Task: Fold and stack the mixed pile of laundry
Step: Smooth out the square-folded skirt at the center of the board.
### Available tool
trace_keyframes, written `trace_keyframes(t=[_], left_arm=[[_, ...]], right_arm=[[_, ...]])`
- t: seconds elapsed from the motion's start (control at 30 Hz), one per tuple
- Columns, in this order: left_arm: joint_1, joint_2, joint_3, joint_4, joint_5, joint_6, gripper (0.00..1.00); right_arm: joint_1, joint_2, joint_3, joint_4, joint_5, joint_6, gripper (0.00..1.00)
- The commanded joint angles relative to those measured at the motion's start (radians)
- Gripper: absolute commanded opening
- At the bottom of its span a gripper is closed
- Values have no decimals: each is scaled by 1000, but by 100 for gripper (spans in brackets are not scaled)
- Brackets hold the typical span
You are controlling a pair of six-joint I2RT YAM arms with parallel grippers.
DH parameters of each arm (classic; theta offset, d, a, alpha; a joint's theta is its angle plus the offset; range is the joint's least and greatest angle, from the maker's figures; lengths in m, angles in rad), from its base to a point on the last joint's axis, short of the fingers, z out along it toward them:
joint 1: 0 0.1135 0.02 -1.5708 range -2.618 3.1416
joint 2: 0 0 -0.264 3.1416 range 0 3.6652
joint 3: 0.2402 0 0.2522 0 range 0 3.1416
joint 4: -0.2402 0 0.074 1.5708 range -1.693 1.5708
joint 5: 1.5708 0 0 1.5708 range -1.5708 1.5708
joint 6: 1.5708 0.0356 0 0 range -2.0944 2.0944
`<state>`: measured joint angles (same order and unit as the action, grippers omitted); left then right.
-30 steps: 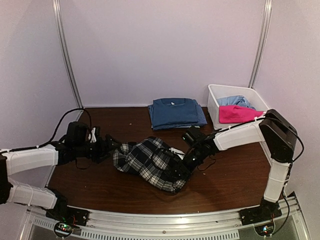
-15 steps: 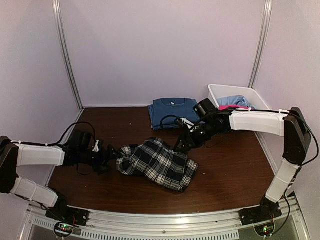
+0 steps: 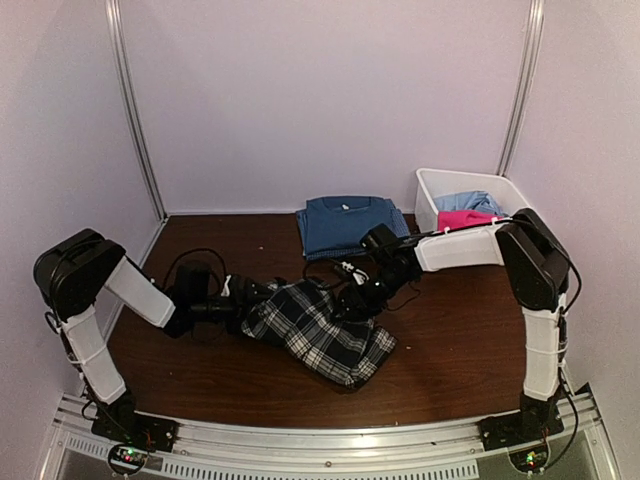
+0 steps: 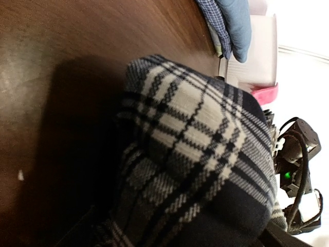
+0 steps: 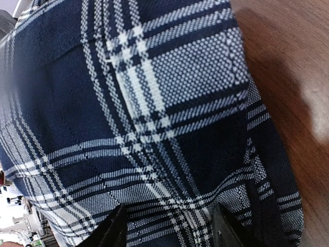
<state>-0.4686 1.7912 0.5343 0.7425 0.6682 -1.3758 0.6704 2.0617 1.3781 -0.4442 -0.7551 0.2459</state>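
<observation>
Black-and-white plaid shirt, top view: lay crumpled mid-table, with its long axis running upper left to lower right.
Left gripper, top view: reached in from the left and touched the shirt's left end.
Right gripper, top view: sat on the shirt's far edge, so both arms were about equally near.
Other laundry, top view: a folded dark blue T-shirt lay behind, while the pink piece and pale blue piece were in the white bin.
Left wrist view: plaid bulged just ahead; the jaws were wide apart and no pinch was seen.
Right wrist view: the fingers stood apart with plaid across the gap, and no clamp was evident.
Likely step: spreading the shirt flat.
</observation>
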Motion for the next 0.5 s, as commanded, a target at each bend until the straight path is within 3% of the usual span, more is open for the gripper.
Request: trace_keyframes(t=[0.0,0.2,0.3,0.4,0.47], left_arm=[[-56,47,10,270,18,-114,98],[-21,-71,-105,300,-37,-128,98],[-7,-208,-83,18,-36,16,98],[-13,-328,93,-524,-93,386,98],[-4,-377,154,-717,-140,511,98]], right_arm=[[49,92,17,-71,52,-128,57],[84,137,105,-187,201,-328,57],[83,134,112,-235,324,-415,56],[83,98,87,-213,454,-500,56],[82,68,74,-171,522,-539,56]])
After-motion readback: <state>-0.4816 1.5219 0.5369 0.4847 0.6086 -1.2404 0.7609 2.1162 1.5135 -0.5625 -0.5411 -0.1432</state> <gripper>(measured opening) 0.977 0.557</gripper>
